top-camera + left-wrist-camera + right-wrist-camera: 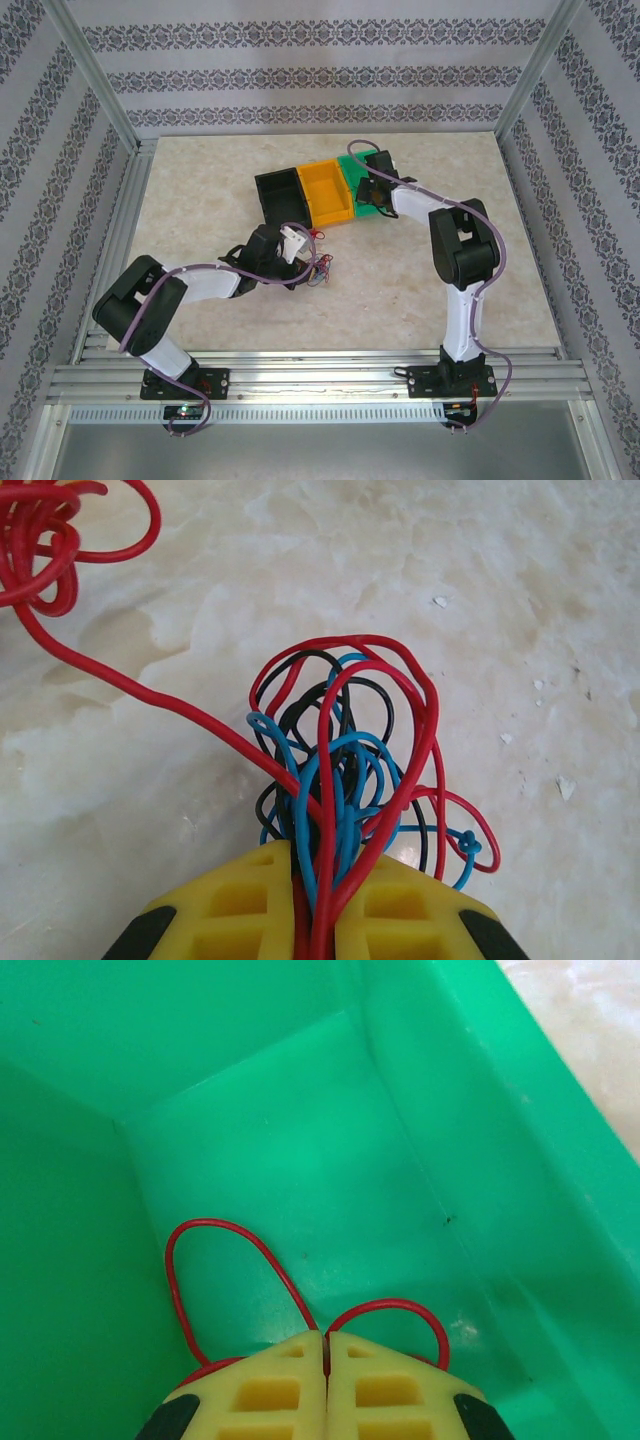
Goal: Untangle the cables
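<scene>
My left claw (pixel 318 865) pinches the tangled cables (pixel 340 740) lying on the tabletop (pixel 500 600). My right claw (pixel 326 1345) is inside the green bin (pixel 450 1110), clamped on one red wire (pixel 215 1230).

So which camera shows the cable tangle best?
Left wrist: the cable tangle close up, red, blue and black strands distinct, pinched in the left end effector. Top external shows it as a tiny cluster. Right wrist has one separate red cable.
</scene>
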